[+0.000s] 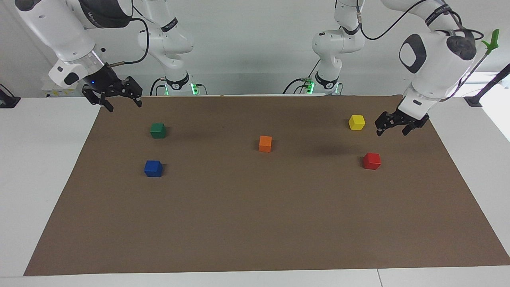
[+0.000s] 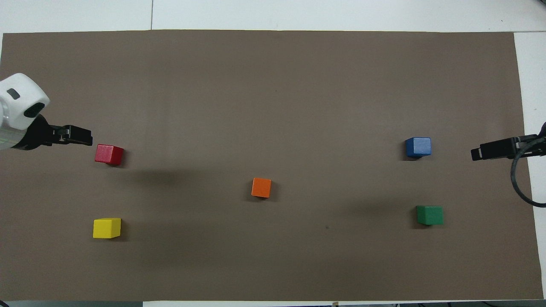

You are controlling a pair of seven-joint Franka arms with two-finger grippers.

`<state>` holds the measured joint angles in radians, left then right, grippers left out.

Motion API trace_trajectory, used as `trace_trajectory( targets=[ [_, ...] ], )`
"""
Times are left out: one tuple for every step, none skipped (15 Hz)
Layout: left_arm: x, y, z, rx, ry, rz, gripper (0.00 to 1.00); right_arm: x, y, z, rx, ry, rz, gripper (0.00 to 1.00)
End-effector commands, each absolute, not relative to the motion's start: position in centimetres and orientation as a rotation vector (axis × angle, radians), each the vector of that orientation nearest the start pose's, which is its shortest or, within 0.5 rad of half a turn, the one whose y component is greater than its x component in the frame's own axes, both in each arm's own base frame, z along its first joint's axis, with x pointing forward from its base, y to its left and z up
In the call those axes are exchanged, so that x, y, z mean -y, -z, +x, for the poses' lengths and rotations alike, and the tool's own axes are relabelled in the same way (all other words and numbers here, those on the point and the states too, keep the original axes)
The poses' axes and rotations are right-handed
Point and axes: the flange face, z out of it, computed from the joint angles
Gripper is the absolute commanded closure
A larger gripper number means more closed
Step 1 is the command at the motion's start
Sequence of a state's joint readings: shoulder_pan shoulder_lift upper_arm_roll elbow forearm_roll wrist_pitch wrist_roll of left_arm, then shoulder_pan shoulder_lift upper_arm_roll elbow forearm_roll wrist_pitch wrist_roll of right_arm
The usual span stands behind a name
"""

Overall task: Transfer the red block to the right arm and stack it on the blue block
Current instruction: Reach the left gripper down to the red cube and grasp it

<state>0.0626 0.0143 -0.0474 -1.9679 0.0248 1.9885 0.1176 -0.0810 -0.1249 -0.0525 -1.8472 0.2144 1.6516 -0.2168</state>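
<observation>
A brown mat (image 1: pixel 255 223) covers most of the white table (image 1: pixel 44 167), and on it sit an orange cube (image 1: pixel 265 143) at the middle, a green cube (image 1: pixel 158 130) toward the right arm's end, and a yellow cube (image 1: pixel 356 122) toward the left arm's end.

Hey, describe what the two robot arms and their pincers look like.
Both arms are glossy white, rounded and jointed, with dark grey joint caps, black bands with lettering and loose black cables. The right arm has a silver wrist ring; its black two-finger right pincer shows a small blue light. The left arm ends in a matching black left pincer. Green lights glow at both bases.
</observation>
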Motion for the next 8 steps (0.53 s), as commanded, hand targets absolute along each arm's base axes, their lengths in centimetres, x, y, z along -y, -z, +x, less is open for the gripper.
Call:
trace_trajectory(
  targets=[
    [-2.1,-40.3,55.6,-0.268,0.031,-3.066,0.0,5.1,-54.4,50.1,0.084,-0.018,-2.755,0.0],
    [-3.1,-38.8,56.1,-0.245,0.044,-3.07,0.0,5.7,-53.3,49.9,0.079,-0.008,-2.675,0.0],
    [-3.1,-37.4,56.5,-0.248,0.057,-3.071,0.0,6.4,-52.1,49.8,0.097,0.016,-2.586,0.0],
    [-3.2,-36.5,56.4,-0.251,0.073,-3.071,0.0,6.9,-50.3,49.9,0.115,0.032,-2.496,0.0],
    [-3.1,-35.6,56.0,-0.256,0.076,-3.072,0.0,7.7,-48.8,50.0,0.131,0.06,-2.409,0.0],
    [-3.1,-34.7,55.7,-0.258,0.074,-3.074,0.0,8.2,-47.2,50.1,0.139,0.081,-2.334,0.0],
    [-2.9,-33.8,55.6,-0.262,0.068,-3.076,0.0,8.0,-46.1,50.2,0.142,0.078,-2.257,0.0],
    [-2.8,-33.2,55.7,-0.265,0.061,-3.077,0.0,7.4,-45.5,50.0,0.126,0.075,-2.173,0.0]
  ],
)
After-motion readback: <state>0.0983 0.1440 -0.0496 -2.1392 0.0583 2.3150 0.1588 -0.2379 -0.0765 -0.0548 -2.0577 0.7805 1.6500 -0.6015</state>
